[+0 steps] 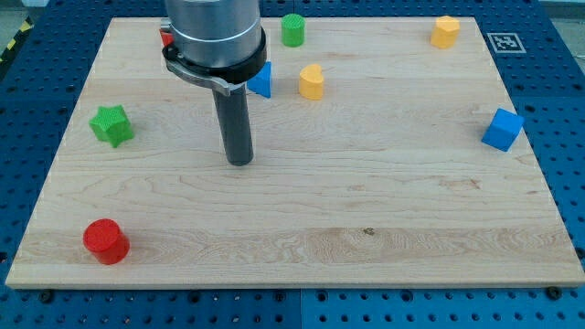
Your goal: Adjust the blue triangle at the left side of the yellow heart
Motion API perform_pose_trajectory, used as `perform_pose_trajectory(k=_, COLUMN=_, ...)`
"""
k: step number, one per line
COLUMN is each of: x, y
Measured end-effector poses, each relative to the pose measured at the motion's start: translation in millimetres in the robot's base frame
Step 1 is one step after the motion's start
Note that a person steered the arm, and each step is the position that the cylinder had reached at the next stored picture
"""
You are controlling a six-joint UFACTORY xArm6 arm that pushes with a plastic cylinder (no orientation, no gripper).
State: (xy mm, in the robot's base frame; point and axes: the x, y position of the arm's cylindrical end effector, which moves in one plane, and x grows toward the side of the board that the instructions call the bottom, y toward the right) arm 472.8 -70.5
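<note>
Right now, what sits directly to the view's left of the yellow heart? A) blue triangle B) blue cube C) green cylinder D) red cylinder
A: the blue triangle sits just left of the yellow heart, partly hidden by the arm; my tip is below both.

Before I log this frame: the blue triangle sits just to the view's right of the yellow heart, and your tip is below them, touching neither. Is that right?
One thing is wrong: the blue triangle sits just to the view's left of the yellow heart, not its right. The camera view shows it, partly hidden behind the arm. The rest holds: my tip is below them, touching neither.
</note>
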Motion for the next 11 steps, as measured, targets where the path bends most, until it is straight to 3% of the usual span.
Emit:
perform_pose_trajectory(k=2, x=-3.5, y=0.0)
perform_pose_trajectory(k=5, x=-61.9, y=-3.5)
perform_pose_trajectory(k=9, x=-73.9, y=-3.5)
perform_pose_trajectory(k=11, x=-100.7, y=-4.1)
